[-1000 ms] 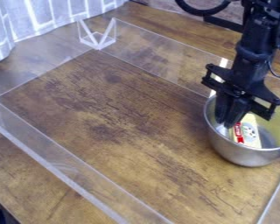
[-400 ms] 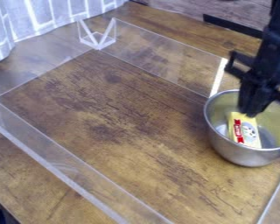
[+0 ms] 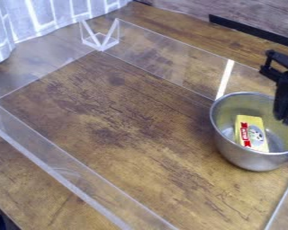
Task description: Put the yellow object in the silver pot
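The silver pot (image 3: 226, 144) stands on the wooden table at the right side of the camera view. The yellow object (image 3: 252, 132) lies flat on its bottom with the red-and-white label facing up, and nothing touches it. My gripper (image 3: 283, 117) hangs at the right edge of the picture, pointing down over the pot's far right rim and clear of the block. It is dark, blurred and partly cut off by the frame edge, so the gap between its fingers does not show.
Low clear acrylic walls (image 3: 171, 54) fence in the wooden tabletop (image 3: 122, 108). A small clear triangular stand (image 3: 98, 36) sits at the back left, with a white curtain (image 3: 32, 22) behind it.
The gripper has lifted out of the pot and moved right toward the frame edge. The yellow object stays behind, lying in the pot.
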Controlling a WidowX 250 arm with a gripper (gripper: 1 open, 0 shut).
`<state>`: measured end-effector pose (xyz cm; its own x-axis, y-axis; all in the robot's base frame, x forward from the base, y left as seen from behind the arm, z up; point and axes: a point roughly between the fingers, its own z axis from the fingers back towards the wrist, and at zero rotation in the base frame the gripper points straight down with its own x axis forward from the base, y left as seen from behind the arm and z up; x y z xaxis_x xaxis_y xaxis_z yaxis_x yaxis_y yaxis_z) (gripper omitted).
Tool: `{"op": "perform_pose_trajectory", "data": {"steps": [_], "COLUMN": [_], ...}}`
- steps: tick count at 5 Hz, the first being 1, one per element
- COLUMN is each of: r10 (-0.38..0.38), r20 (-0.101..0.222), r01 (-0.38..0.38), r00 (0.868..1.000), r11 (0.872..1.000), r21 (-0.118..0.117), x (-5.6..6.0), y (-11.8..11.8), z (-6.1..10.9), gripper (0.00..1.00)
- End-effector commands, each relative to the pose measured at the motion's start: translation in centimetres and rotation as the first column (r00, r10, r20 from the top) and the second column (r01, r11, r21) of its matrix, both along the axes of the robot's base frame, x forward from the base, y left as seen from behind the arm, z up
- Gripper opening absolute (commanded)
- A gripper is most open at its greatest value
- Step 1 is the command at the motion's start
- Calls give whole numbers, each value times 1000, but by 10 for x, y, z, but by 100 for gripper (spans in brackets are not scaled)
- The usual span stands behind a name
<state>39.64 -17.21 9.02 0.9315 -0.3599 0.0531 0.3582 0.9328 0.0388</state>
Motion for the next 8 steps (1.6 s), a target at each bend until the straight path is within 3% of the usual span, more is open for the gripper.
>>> {"op": "perform_pose_trajectory", "data": {"steps": [1, 3, 4, 6, 7, 8], "r10": [-5, 87, 158, 139, 187, 208], "r20": [58, 33, 36, 134, 183, 219], "r01": [8, -86, -157, -132, -176, -192], "r00": [998, 996, 987, 981, 965, 953], "r11": [999, 996, 987, 990, 982, 977], "r21": [-45, -38, -33, -57, -74, -93], "x": [2, -3, 1, 4, 9, 12], "y": [8, 3, 3, 41, 70, 90], "z": [22, 17, 30, 47, 81, 93], "gripper": [100, 100, 100, 100, 100, 100]}}
